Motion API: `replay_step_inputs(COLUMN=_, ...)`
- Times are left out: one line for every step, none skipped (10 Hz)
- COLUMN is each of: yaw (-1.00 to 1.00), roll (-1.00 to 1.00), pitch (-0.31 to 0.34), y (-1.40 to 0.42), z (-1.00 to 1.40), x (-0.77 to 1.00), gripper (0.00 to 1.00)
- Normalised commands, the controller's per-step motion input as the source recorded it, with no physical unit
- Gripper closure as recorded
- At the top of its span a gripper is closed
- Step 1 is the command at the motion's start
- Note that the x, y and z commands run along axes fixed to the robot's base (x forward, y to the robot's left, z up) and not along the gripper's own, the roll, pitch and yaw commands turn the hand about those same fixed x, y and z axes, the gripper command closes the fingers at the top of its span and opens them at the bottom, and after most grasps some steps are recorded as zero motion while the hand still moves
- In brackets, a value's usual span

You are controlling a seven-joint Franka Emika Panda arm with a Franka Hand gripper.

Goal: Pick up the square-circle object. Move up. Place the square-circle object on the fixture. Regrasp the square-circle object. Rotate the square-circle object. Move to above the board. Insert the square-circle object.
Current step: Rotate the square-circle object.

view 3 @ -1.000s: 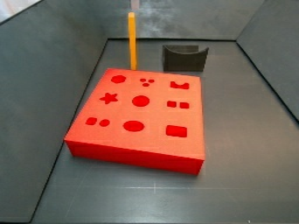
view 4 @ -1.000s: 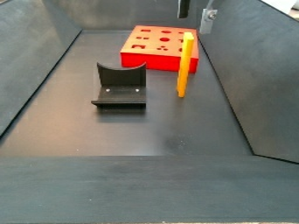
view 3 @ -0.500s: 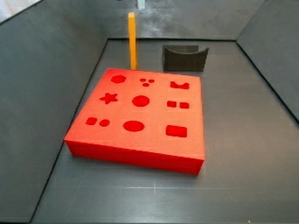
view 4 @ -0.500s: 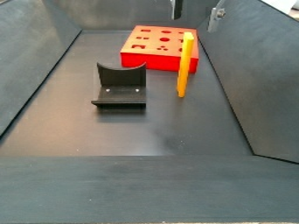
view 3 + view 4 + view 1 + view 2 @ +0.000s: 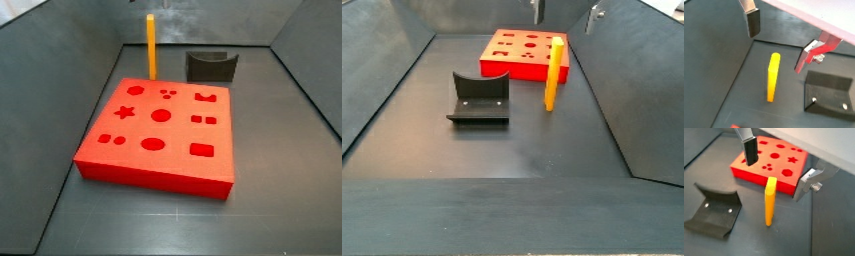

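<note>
Fingers of the hand stand wide apart with nothing between them, well above the square-circle object. That yellow bar stands upright on the dark tray floor, just beside the board in a side view and behind the board's far edge in a side view. In both wrist views the bar is apart from both finger plates. Near it on the floor stands the fixture, clear of the bar. No brand, label or writing can be read on any piece.
</note>
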Motion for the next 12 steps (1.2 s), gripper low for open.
replay_step_inputs(yaw=1.00, roll=-0.01, pitch=0.033, y=0.00, z=-0.02, x=0.04, gripper=0.00)
replay_step_inputs(yaw=1.00, roll=-0.02, pitch=0.037, y=0.00, z=-0.02, x=0.04, gripper=0.00)
replay_step_inputs(yaw=1.00, roll=-0.02, pitch=0.044, y=0.00, z=-0.02, x=0.04, gripper=0.00)
replay_step_inputs(yaw=1.00, roll=-0.02, pitch=0.055, y=0.00, z=-0.02, x=0.04, gripper=0.00)
replay_step_inputs(yaw=0.93, roll=-0.03, pitch=0.064, y=0.00, z=-0.02, x=0.04, gripper=0.00)
replay_step_inputs(yaw=0.60, roll=-0.03, pitch=0.063, y=0.00, z=-0.02, x=0.04, gripper=0.00)
replay_step_inputs(yaw=0.46, roll=-0.03, pitch=0.062, y=0.00, z=-0.02, x=0.04, gripper=0.00)
replay_step_inputs(yaw=0.26, roll=-0.03, pitch=0.061, y=0.00, z=-0.01, x=0.04, gripper=0.00)
replay_step_inputs(yaw=0.15, roll=-0.03, pitch=0.061, y=0.00, z=-1.00, x=0.00, gripper=0.00)
replay_step_inputs(yaw=0.08, roll=-0.02, pitch=0.040, y=0.00, z=-1.00, x=0.02, gripper=0.00)
replay_step_inputs(yaw=0.06, roll=-0.02, pitch=0.015, y=0.01, z=-1.00, x=0.03, gripper=0.00)
replay_step_inputs(yaw=0.05, roll=0.00, pitch=-0.022, y=0.00, z=-0.85, x=0.03, gripper=0.00)
